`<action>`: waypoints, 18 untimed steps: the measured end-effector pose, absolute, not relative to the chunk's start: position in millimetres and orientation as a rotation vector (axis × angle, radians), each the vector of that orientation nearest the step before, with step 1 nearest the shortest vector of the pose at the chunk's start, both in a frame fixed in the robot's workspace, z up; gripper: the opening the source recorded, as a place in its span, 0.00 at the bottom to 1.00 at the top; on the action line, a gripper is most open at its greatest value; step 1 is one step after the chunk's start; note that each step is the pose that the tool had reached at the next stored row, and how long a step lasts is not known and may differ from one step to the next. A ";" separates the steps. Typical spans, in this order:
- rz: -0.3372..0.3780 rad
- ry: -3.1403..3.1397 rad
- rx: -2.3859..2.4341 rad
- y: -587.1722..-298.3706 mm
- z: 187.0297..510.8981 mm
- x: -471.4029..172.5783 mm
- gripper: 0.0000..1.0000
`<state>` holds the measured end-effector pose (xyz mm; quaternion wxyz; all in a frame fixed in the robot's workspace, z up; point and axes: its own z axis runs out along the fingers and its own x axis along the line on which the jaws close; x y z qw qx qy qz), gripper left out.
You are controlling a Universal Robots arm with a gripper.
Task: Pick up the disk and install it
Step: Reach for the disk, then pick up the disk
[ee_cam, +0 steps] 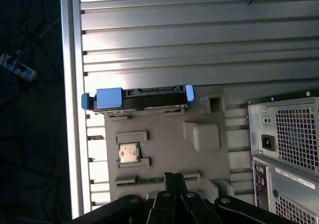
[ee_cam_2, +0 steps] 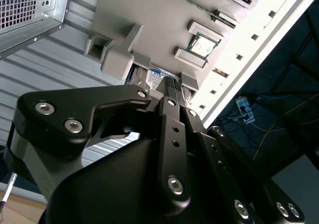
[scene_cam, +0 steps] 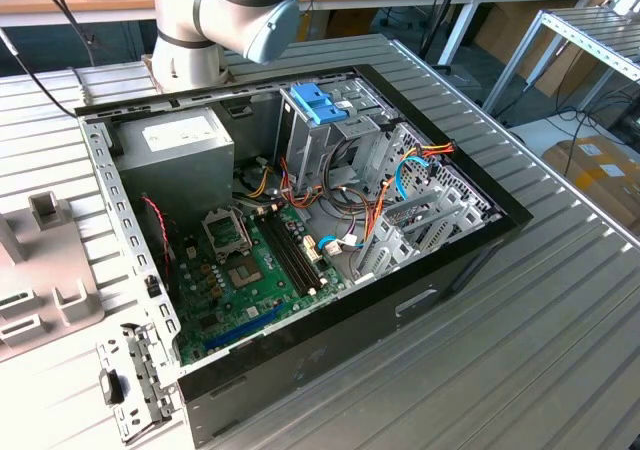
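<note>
The disk [ee_cam: 139,97] stands on edge in a slot at one end of a grey fixture tray [ee_cam: 164,119]. It is a dark slab with bright blue rails and end tabs. In the first wrist view my gripper [ee_cam: 172,176] hangs well above the tray, with its black fingers together and nothing between them. In the second wrist view the gripper [ee_cam_2: 172,82] hides most of the disk [ee_cam_2: 156,76], leaving a labelled strip showing beside the fingertips. In the exterior view the tray [scene_cam: 45,270] lies at the left, beside the open computer case [scene_cam: 300,220].
A processor chip [ee_cam: 128,153] and grey locating blocks [ee_cam: 202,135] sit on the same tray. The case's rear panel [ee_cam: 289,144] stands close beside the tray. Inside the case a lighter blue bracket [scene_cam: 318,100] tops the grey drive cage. The ribbed table's edge [ee_cam: 75,109] runs near the disk.
</note>
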<state>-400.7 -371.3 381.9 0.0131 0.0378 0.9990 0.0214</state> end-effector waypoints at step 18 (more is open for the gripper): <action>0.067 3.112 0.118 -364.5 379.6 -413.0 0.11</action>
